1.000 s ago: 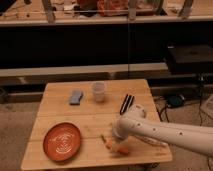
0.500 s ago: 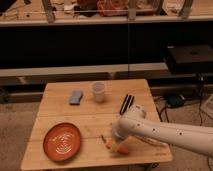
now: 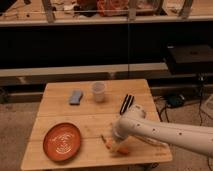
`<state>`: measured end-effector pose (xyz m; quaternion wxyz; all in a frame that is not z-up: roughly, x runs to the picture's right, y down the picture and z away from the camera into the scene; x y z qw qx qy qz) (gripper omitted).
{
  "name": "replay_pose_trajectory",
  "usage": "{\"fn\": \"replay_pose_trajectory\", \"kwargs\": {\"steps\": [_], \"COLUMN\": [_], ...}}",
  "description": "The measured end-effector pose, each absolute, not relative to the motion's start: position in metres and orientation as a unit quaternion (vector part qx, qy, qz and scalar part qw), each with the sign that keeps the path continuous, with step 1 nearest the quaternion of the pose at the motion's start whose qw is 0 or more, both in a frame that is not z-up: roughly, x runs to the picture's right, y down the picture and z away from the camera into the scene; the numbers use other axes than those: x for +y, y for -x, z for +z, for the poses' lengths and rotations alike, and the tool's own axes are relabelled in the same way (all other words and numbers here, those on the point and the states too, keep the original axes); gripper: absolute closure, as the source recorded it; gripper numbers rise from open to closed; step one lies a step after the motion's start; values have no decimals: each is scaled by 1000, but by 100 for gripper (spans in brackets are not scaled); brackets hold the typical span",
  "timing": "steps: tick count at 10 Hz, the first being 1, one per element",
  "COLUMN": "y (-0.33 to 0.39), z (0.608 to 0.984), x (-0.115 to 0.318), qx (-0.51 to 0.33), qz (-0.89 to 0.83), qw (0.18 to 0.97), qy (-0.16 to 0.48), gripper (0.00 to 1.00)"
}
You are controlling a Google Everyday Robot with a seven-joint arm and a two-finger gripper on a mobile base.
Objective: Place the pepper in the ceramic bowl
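The pepper [image 3: 120,149] is a small orange piece lying on the wooden table [image 3: 90,120] near its front edge, right of centre. My gripper [image 3: 114,139] is at the end of the white arm that reaches in from the right. It sits low over the table, right over the pepper's middle and partly covering it. The ceramic bowl [image 3: 62,141] is a wide, shallow orange-red dish with pale swirl marks. It stands at the table's front left, about a hand's width to the left of the gripper and the pepper.
A small translucent white cup [image 3: 99,91] stands at the back centre of the table. A grey-blue flat object [image 3: 76,96] lies to its left. A dark narrow piece [image 3: 126,104] sticks up beside the arm. Dark shelving runs behind the table.
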<state>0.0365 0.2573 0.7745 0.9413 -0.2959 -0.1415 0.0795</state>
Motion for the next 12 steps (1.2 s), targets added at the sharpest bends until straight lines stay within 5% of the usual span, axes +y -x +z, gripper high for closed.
{"fn": "replay_pose_trajectory", "kwargs": {"steps": [8, 12], "y": [-45, -42], "z": [779, 784], "x": [270, 280], "qx": [-142, -144], "qz": [80, 70], "qw": [938, 936], "qy": [307, 314], "gripper": [20, 55]}}
